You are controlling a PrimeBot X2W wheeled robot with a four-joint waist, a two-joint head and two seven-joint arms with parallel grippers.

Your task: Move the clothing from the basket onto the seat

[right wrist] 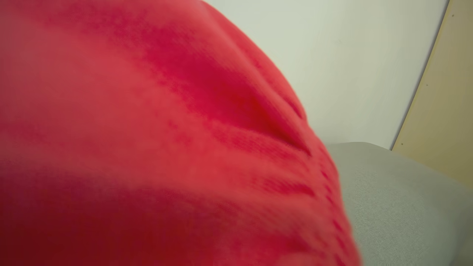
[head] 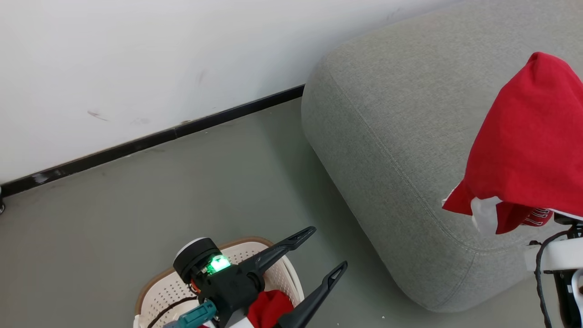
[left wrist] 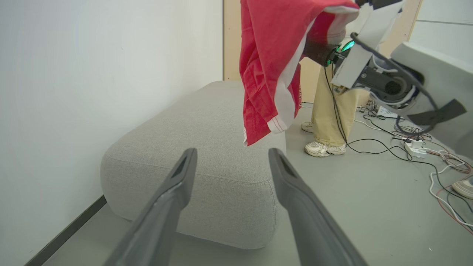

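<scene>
A red garment with white trim (head: 528, 150) hangs over the end of my right arm (head: 555, 255), above the right part of the grey seat (head: 396, 136). The cloth hides my right gripper's fingers, which are shut on it. In the left wrist view this garment (left wrist: 269, 66) dangles over the seat (left wrist: 207, 140). It is a close red blur (right wrist: 147, 147) in the right wrist view, beside the seat (right wrist: 391, 199). My left gripper (head: 329, 248) is open and holds nothing, above the cream basket (head: 159, 278). More red clothing (head: 268, 307) lies in the basket.
A white wall with a black baseboard (head: 159, 136) runs behind the basket and the seat. A person's legs in beige trousers (left wrist: 329, 111) stand beyond the seat. Cables and a power strip (left wrist: 414, 147) lie on the grey floor near them.
</scene>
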